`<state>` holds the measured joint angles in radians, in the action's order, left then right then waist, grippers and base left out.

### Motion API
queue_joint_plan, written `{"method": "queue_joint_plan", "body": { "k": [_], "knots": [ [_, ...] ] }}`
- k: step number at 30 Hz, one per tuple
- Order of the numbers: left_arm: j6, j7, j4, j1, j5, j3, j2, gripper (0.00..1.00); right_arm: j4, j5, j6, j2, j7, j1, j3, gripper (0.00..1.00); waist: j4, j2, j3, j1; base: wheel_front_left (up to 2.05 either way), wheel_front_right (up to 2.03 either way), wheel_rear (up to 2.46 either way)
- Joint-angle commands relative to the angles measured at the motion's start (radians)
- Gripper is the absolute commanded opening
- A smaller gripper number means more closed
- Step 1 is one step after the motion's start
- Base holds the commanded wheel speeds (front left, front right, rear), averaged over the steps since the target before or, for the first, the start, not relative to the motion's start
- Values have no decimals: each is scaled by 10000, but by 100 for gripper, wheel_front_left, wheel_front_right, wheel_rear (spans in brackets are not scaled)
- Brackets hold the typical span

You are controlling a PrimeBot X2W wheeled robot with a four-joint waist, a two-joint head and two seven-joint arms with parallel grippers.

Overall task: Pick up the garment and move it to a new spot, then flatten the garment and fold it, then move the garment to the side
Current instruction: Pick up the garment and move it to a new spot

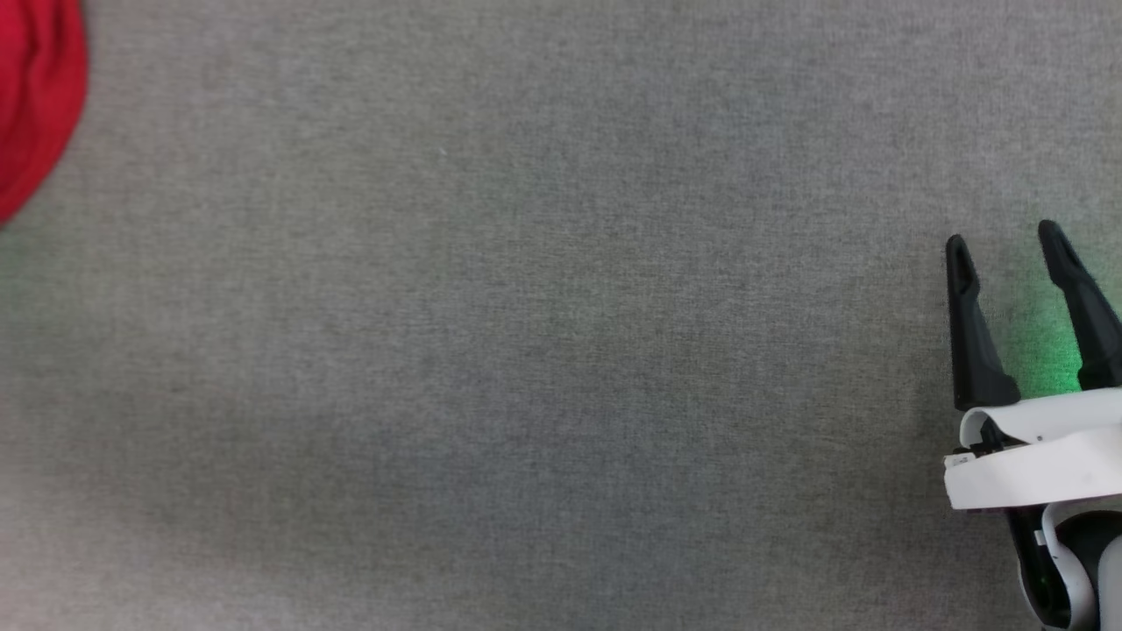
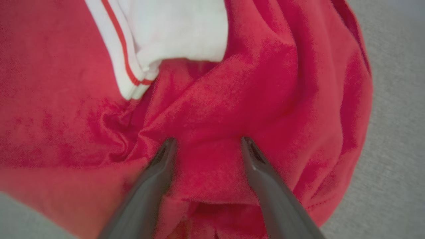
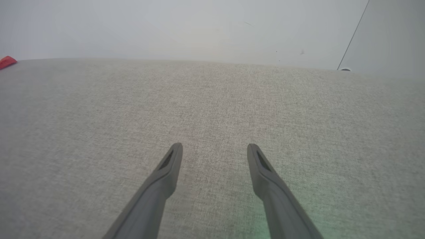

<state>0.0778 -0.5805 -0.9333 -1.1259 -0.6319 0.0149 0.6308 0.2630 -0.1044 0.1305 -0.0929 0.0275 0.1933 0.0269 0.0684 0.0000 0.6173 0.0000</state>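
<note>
The garment point(image 2: 265, 93) is a crumpled red shirt with a white sleeve point(image 2: 166, 33) edged in red-striped trim. In the left wrist view it lies bunched right under my left gripper point(image 2: 207, 142), whose two dark fingers stand apart over a raised red fold, tips against or just above the cloth. In the head view a red edge of the garment point(image 1: 35, 96) shows at the far left. My right gripper point(image 1: 1006, 241) hovers open at the lower right over bare grey cloth, far from the garment. The right wrist view shows the right gripper point(image 3: 215, 149) with nothing between its fingers, and a red scrap of garment point(image 3: 7, 61) far left.
A grey woven table surface point(image 1: 543, 350) spreads wide between the garment and my right gripper. In the right wrist view the table's far edge point(image 3: 212, 61) meets a pale wall, with a thin dark cable point(image 3: 352, 36) at the upper right.
</note>
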Motion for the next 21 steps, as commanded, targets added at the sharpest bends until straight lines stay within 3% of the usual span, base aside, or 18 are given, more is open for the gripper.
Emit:
{"method": "queue_joint_plan", "body": {
  "k": [1, 6, 7, 8, 9, 10, 21],
  "knots": [
    [-29, 3, -225, -184, -26, -3, -47, 100, 119, -7, 4, -22, 51, -8, 35, 100, -169, 0, 232, 0, 0, 0, 0],
    [113, 115, -1199, -479, 14, -216, -292, 100, 388, -44, 4, -32, 248, -45, 108, 100, -169, 0, 368, 0, 0, 0, 0],
    [115, 171, -1372, -522, 17, -247, -348, 96, 420, -36, 4, -32, 286, -52, 121, 100, -153, 0, 371, 0, 0, 0, 0],
    [146, 238, -1532, -572, 17, -275, -403, 77, 439, -19, 4, -23, 319, -57, 131, 100, -134, 0, 363, 0, 0, 0, 0],
    [185, 300, -1658, -615, 20, -313, -467, 31, 446, -7, 4, -15, 345, -66, 144, 100, -105, 0, 331, 0, 0, 0, 0],
    [215, 479, -1754, -641, 36, -337, -497, 0, 440, 5, 4, -3, 380, -81, 148, 100, -71, 0, 285, 0, 0, 0, 0],
    [523, 2649, -1835, -1019, 557, -1097, -87, 0, -85, -106, 4, 124, 283, -359, 54, 100, 442, 0, -1270, 0, 0, 0, 0]
  ]
}}
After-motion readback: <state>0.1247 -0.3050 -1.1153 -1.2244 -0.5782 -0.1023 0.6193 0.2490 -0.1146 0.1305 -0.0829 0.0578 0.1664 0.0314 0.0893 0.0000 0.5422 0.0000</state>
